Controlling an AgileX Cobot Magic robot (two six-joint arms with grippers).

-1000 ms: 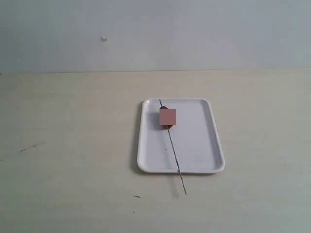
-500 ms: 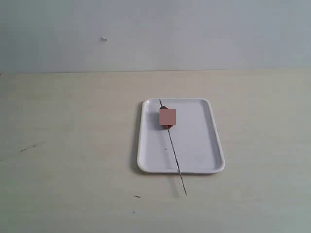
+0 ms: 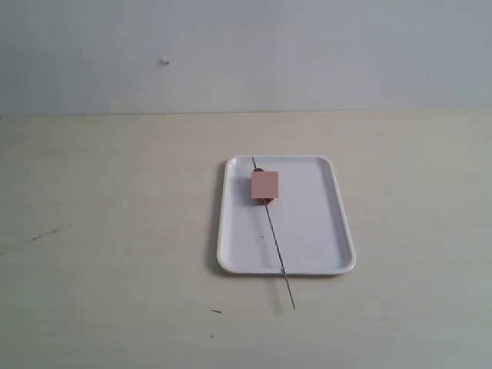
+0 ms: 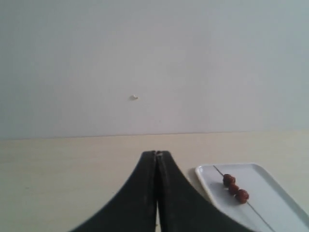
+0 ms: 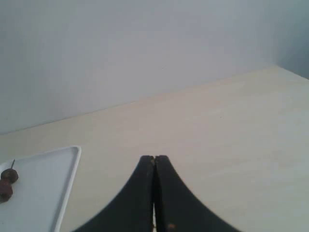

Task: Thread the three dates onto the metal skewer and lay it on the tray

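The white tray point(image 3: 307, 223) lies on the table right of centre. The thin metal skewer point(image 3: 274, 242) rests on it lengthwise, its near tip sticking out past the tray's front rim. The three dates point(image 4: 235, 188) sit threaded in a row on the skewer point(image 4: 258, 216) near its far end; in the exterior view a pinkish square covers most of the dates point(image 3: 264, 201). Two dates point(image 5: 7, 182) show at the edge of the right wrist view, on the tray point(image 5: 53, 193). My left gripper point(image 4: 156, 153) is shut and empty, away from the tray point(image 4: 270, 193). My right gripper point(image 5: 154, 158) is shut and empty too.
A pale wooden table point(image 3: 115, 231) runs up to a plain light wall point(image 3: 246, 54) that has a small white speck point(image 3: 164, 61). A tiny dark mark point(image 3: 216, 311) lies on the table near the front.
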